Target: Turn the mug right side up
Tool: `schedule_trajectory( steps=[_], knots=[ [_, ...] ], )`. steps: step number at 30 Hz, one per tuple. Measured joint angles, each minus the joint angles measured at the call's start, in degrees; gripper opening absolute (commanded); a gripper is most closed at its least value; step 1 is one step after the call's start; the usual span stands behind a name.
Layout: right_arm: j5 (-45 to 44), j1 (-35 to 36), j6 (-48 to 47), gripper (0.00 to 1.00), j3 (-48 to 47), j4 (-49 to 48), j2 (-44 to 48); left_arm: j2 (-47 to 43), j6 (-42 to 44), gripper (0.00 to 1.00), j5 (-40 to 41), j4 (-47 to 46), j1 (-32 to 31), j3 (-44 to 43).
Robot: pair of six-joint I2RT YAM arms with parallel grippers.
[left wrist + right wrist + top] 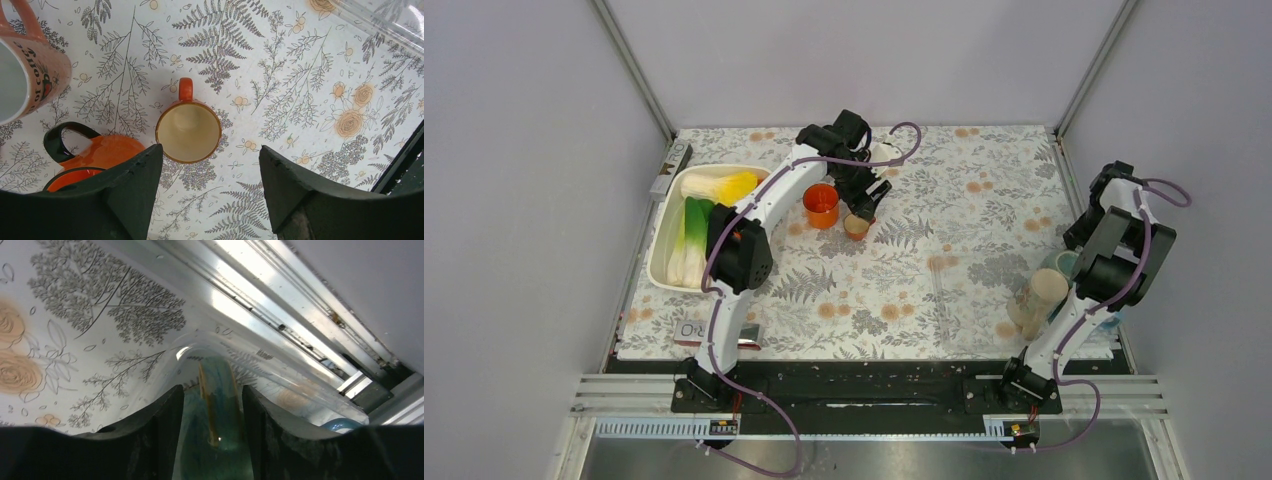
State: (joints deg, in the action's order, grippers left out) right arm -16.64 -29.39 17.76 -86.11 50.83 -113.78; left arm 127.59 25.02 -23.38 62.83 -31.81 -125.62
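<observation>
Standing upright on the floral cloth (300,100), the mug (189,132) shows its cream inside and round rim straight to the left wrist camera. It sits just ahead of the left gripper (210,150), in the gap between the two fingers and closer to one of them, whose tip overlaps the rim in that view. Its orange handle points away from the jaws. These jaws are spread wide and hold nothing; the gap is broader than the mug.

An orange mug (107,152) with a black handle lies partly hidden behind the finger nearest the mug, just beside it. Farther out on that same side, well past the fingertip, a lettered mug (30,70) with a white inside is cut off by the frame edge.

From above, the left gripper (864,205) hangs over the mug (856,227), with the orange mug (821,205) close alongside.

The right gripper (212,390) is well apart from all this, near the table's edge rail. Between its fingers sits a green mug with its brown-edged handle, and a clear container (260,365) curves just ahead of the tips. I cannot tell whether these jaws grip it or merely flank it.
</observation>
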Motion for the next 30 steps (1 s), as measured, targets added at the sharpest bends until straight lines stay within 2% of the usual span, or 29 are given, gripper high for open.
schedule_trajectory(
  steps=[3, 5, 12, 22, 30],
  knots=[
    [3.1, 0.6, -0.9, 0.64, 0.3, 0.0, 0.0, 0.0, 0.0, 0.74, 0.0, 0.0, 0.0, 0.0],
    [4.2, 0.9, -1.4, 0.59, 0.3, 0.0, 0.0, 0.0, 0.0, 0.74, 0.0, -0.2, 0.0, 0.0],
    [6.3, 0.9, -2.9, 0.0, 0.1, 1.1, -1.8, 0.0, 0.0, 0.74, 0.0, -0.9, 0.1, 0.0],
    [11.8, 2.0, -7.7, 0.0, -0.6, 0.6, -0.1, -0.1, -1.3, 0.76, -0.9, -0.9, 0.7, -0.7],
    [25.1, 9.1, -9.3, 0.0, 0.2, -5.4, 13.3, -1.2, -5.0, 0.78, -4.3, -1.7, 0.8, -2.7]
  ],
)
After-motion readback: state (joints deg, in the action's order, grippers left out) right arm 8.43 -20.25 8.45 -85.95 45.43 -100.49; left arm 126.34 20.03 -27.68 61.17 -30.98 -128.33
